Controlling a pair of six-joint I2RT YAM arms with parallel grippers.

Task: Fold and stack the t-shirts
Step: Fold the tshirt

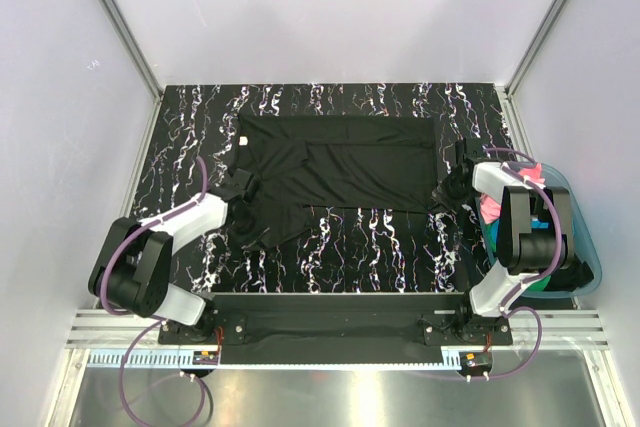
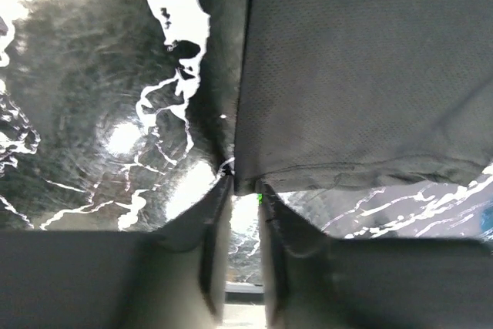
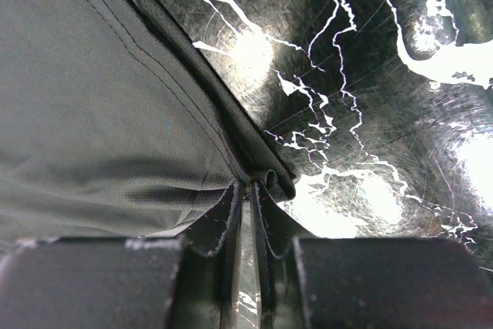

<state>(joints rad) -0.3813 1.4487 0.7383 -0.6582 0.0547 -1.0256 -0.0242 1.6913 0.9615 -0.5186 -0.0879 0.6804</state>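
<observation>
The large black t-shirt (image 1: 340, 162) lies spread on the black marbled table (image 1: 390, 242), with its lower left part bunched. My left gripper (image 1: 243, 187) is at the shirt's left edge. In the left wrist view it (image 2: 245, 190) is shut on a corner of the black cloth (image 2: 362, 67). My right gripper (image 1: 447, 190) is at the shirt's right edge. In the right wrist view it (image 3: 250, 185) is shut on the folded hem of the cloth (image 3: 92, 98). A pink shirt (image 1: 492, 209) and a green one (image 1: 545, 287) lie in the tub, partly hidden by the right arm.
A translucent teal plastic tub (image 1: 585, 237) stands at the right edge of the table beside the right arm. White walls with metal corner posts enclose the table at the back and sides. The arm bases sit on a black bar (image 1: 330, 312) at the near edge.
</observation>
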